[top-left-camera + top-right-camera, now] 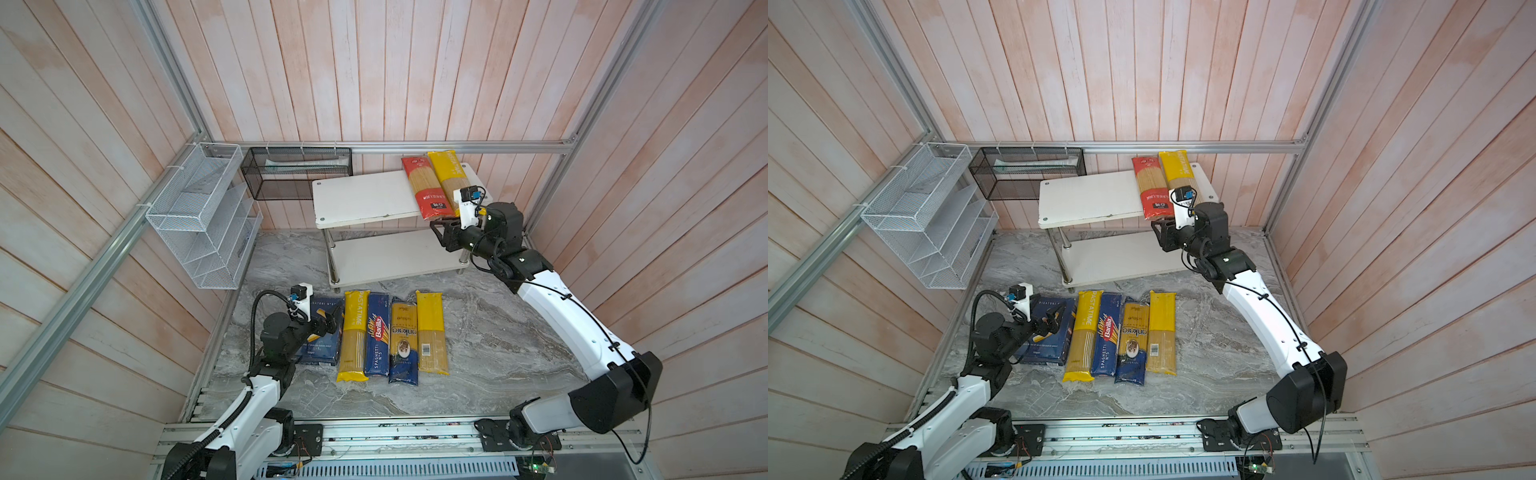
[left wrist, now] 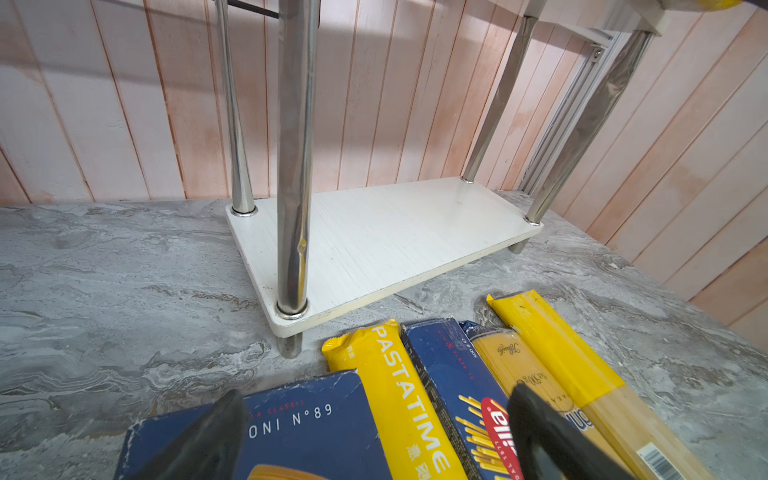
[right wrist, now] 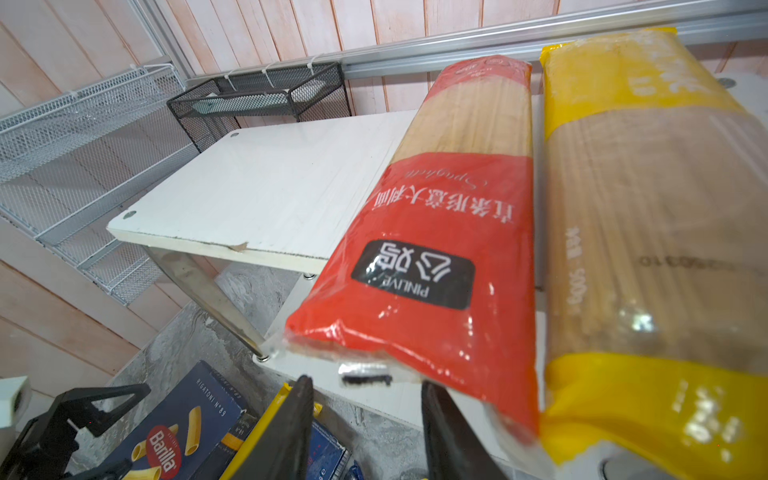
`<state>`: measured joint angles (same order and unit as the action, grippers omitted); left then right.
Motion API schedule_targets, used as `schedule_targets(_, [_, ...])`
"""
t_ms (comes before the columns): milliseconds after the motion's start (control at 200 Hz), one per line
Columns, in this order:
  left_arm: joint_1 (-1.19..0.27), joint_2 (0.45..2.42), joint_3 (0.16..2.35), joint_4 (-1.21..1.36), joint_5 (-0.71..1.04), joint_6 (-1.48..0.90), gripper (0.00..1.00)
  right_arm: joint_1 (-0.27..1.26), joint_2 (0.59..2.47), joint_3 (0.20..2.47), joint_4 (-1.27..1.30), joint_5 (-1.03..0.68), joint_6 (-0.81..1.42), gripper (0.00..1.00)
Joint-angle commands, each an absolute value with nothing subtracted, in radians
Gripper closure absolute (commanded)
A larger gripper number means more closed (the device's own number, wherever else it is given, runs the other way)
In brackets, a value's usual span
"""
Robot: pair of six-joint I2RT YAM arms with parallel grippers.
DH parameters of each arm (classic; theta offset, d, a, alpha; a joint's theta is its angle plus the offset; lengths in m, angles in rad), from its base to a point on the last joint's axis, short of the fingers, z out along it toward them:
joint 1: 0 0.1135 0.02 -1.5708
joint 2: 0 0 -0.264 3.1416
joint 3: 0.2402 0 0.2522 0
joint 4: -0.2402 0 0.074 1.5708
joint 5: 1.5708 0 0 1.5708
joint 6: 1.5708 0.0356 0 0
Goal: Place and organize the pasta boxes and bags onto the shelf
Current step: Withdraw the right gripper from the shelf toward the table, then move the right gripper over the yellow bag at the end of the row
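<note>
On the shelf's (image 1: 361,199) top board 2 bags lie side by side, the red bag (image 1: 424,187) and a yellow bag (image 1: 446,176). Their near ends overhang the front edge. Only the right wrist view shows the right gripper (image 3: 366,382) parted narrowly just short of the red bag's clear seam, gripping nothing.

In both top views the narrow Spaghetti box (image 1: 377,332) lies in a row of 5 on the marble (image 1: 498,332) before the shelf. The left arm half hides the wide Barilla box (image 1: 322,351) at the row's end. The left wrist view shows the left gripper (image 2: 376,392) spread wide above that box.
</note>
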<state>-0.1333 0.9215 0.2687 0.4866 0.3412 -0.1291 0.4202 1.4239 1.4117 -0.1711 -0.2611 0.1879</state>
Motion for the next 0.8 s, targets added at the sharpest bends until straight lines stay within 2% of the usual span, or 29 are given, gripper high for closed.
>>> schedule_targets(0, [-0.134,0.902,0.256,0.497,0.330,-0.140,0.00,0.449,1.342,1.328,-0.115,-0.366,0.191,0.54])
schedule_targets(160, [-0.135,0.896,0.252,0.499,0.324,-0.141,0.00,0.597,1.256,1.237,-0.184,-0.278,0.069,0.52])
schedule_targets(275, [-0.134,0.895,0.252,0.499,0.326,-0.141,0.00,0.653,1.183,1.118,-0.156,-0.255,0.139,0.50])
schedule_targets(435, [-0.134,0.896,0.253,0.497,0.326,-0.141,0.00,0.663,1.082,0.880,0.028,-0.250,0.226,0.49])
schedule_targets(555, [-0.134,0.896,0.255,0.494,0.335,-0.140,0.00,0.663,1.089,0.816,0.050,-0.164,0.290,0.48])
schedule_targets(705, [-0.134,0.900,0.257,0.492,0.341,-0.136,0.00,0.663,1.093,0.700,0.131,-0.155,0.400,0.47])
schedule_targets(795, [-0.135,0.903,0.258,0.492,0.344,-0.137,0.00,0.663,1.108,0.691,0.096,-0.142,0.404,0.46])
